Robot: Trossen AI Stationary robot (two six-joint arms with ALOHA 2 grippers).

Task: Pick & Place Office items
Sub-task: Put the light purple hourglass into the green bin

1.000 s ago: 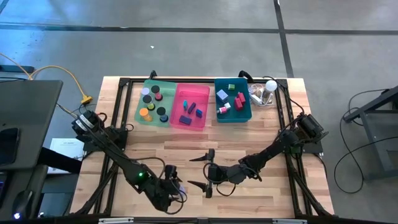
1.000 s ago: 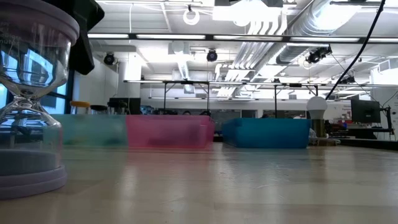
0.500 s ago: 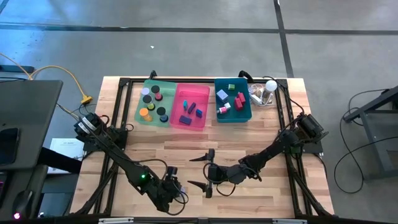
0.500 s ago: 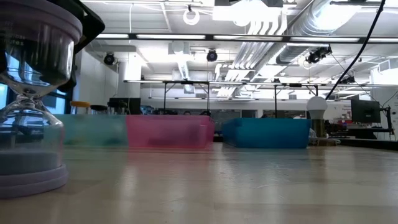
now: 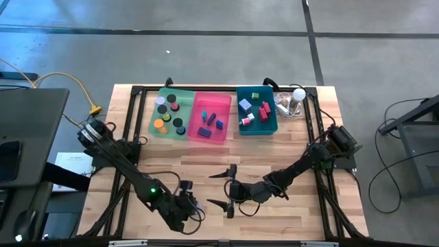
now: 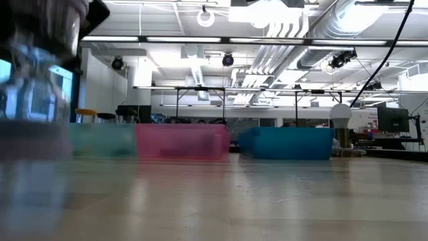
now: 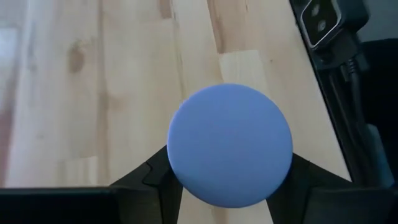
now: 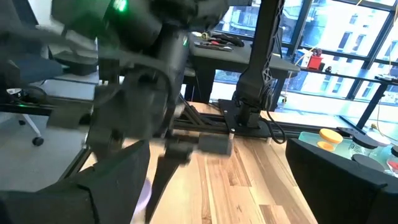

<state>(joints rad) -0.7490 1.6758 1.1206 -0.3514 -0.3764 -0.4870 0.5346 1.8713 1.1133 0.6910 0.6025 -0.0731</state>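
My left gripper [image 5: 185,206], near the table's near edge left of centre, is shut on a clear hourglass with lavender end caps [image 6: 37,94], which shows blurred at the left of the low view. The left wrist view looks down on its round lavender cap [image 7: 230,144]. My right gripper [image 5: 221,188] is open and empty just to the right of it. Several small coloured office items lie in the green bin [image 5: 156,118], the pink bin [image 5: 221,110] and the teal bin [image 5: 272,122] at the far edge. My left gripper pinches the hourglass at its upper end, one finger [image 7: 154,182] on each of two opposite sides of the round lavender cap [image 7: 186,174]. The fingers come from above, pointing down. The hourglass hangs upright below them, its lower cap [image 6: 33,142] clear of the table.
A white ball-topped clear gadget [image 5: 296,96] stands right of the teal bin. A black frame [image 5: 137,92] runs round the tabletop. A camera unit [image 7: 326,18] sits at the table's near edge. Bare wood lies between the bins and the grippers.
My left gripper has gone up with the hourglass. Its lower cap stood on the table a second ago and now hangs clear of the wood, still upright.
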